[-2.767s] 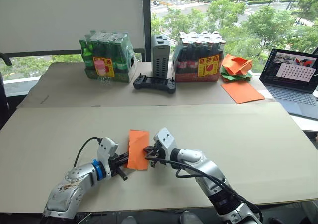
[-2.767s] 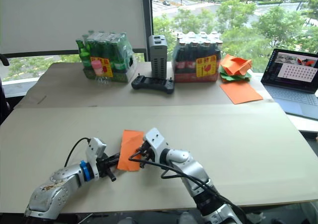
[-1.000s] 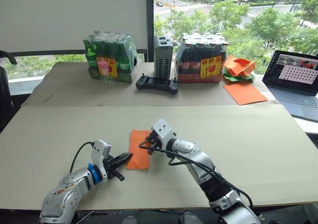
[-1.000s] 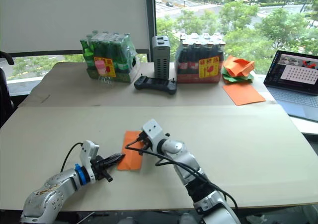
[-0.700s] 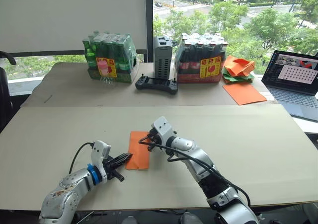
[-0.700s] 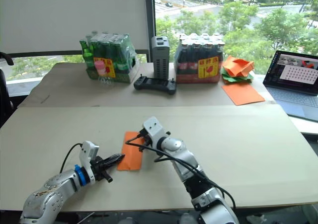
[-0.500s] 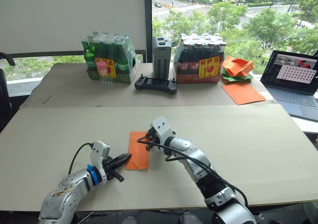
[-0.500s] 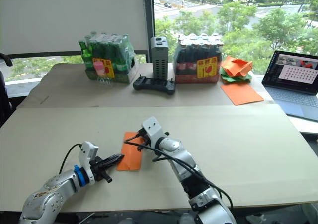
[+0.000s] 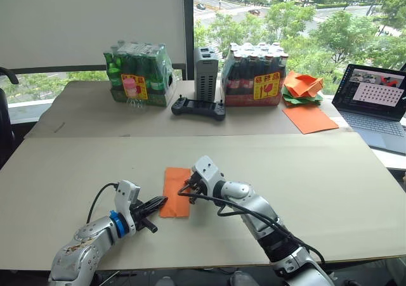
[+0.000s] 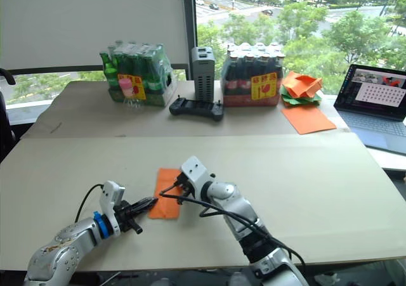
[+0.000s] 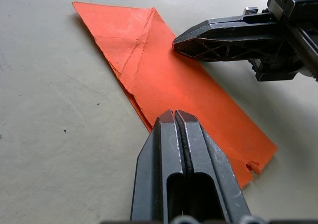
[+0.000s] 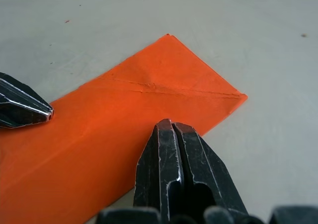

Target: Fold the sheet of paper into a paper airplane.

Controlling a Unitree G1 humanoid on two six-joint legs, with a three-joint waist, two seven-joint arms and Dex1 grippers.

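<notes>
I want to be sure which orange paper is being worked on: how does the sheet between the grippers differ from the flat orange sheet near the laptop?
The sheet of paper is a narrow folded strip with crease lines; the flat orange sheet is wider and smooth. The sheet of paper lies on the near table with the left gripper and right gripper pressing shut fingers on it; the flat sheet lies untouched on the far table beside the laptop. Both are orange and lie flat.

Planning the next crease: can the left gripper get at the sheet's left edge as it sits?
Probably yes. The left gripper, fingers shut, already sits at the near left edge of the sheet of paper, which lies flat on the table. The right gripper, also shut, presses the opposite edge, leaving that side free.
</notes>
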